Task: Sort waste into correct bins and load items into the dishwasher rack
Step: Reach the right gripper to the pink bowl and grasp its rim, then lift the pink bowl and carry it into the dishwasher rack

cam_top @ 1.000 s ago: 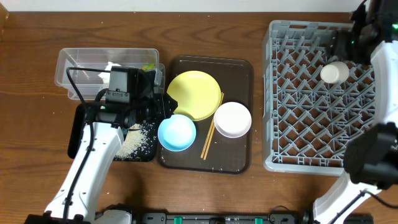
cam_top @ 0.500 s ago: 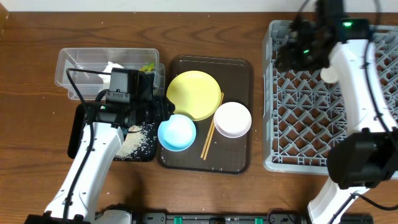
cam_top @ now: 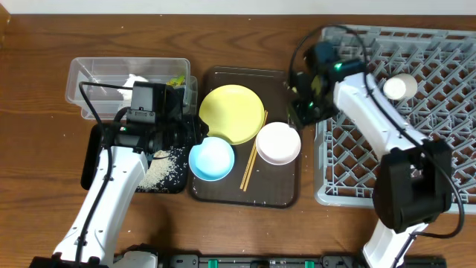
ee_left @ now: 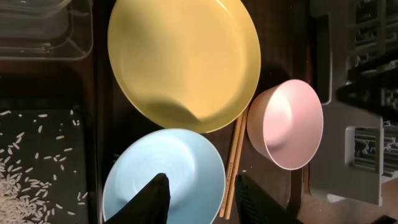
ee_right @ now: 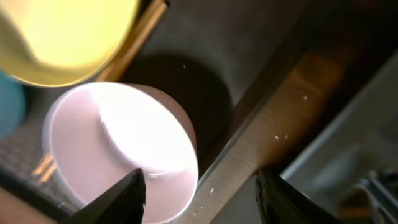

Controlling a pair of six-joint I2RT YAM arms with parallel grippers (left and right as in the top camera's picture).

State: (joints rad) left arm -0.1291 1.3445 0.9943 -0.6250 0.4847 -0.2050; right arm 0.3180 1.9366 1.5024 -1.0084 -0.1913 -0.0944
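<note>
wht bowl [cam_top: 278, 143] | round, glossy, deep | upright on brn tray [cam_top: 277, 186]

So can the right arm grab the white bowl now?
Probably yes. The right gripper hangs open just above the white bowl, with the bowl's rim between its fingers, and nothing covers the bowl.

We've got the yellow plate [cam_top: 232, 112] lying flat, with the blue bowl [cam_top: 211, 158] and white bowl [cam_top: 278, 143] upright just beside its near edge and the chopsticks [cam_top: 253, 155] lying between them. The pale cup [cam_top: 400, 87] sits in the grey rack [cam_top: 357, 195], rice [cam_top: 167, 170] is scattered in the black tray [cam_top: 93, 160], and the tissue [cam_top: 132, 82] and wrapper [cam_top: 177, 80] are in the clear tub [cam_top: 78, 78].
</note>
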